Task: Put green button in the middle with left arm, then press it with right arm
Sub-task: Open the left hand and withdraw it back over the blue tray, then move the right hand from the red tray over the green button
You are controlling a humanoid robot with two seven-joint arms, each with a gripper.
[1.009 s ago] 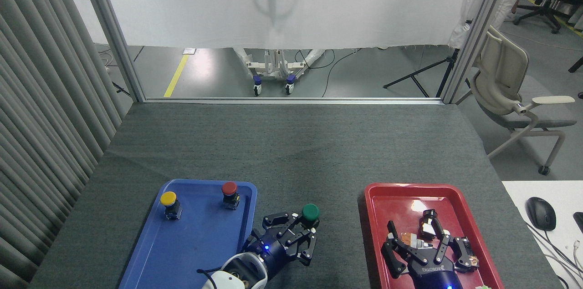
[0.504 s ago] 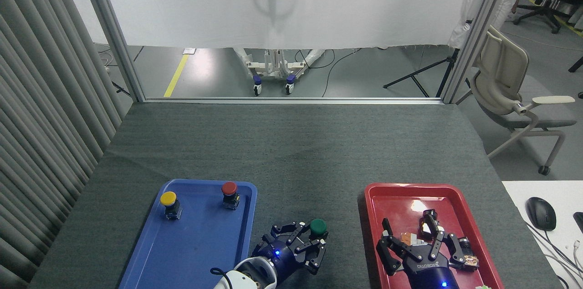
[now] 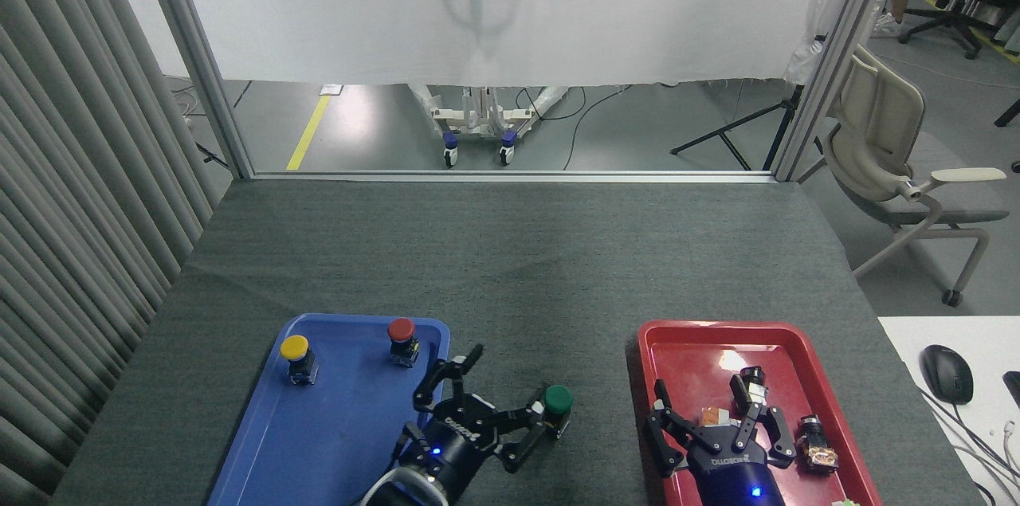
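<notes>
The green button stands upright on the dark grey cloth of the middle, between the two trays. My left gripper lies just left of it, open, with its fingers spread wide. One of its fingertips sits close beside the button's base; I cannot tell if it touches. Over the red tray, my right gripper is open, fingers splayed, holding nothing.
The blue tray at the left carries a yellow-capped button and a red-capped button. Small parts lie in the red tray beside my right gripper. A mouse rests on a white desk at the far right.
The left gripper has opened and let go of the green button, which now stands on the cloth. The gripper drew back to the left. The right gripper slid a little left.
</notes>
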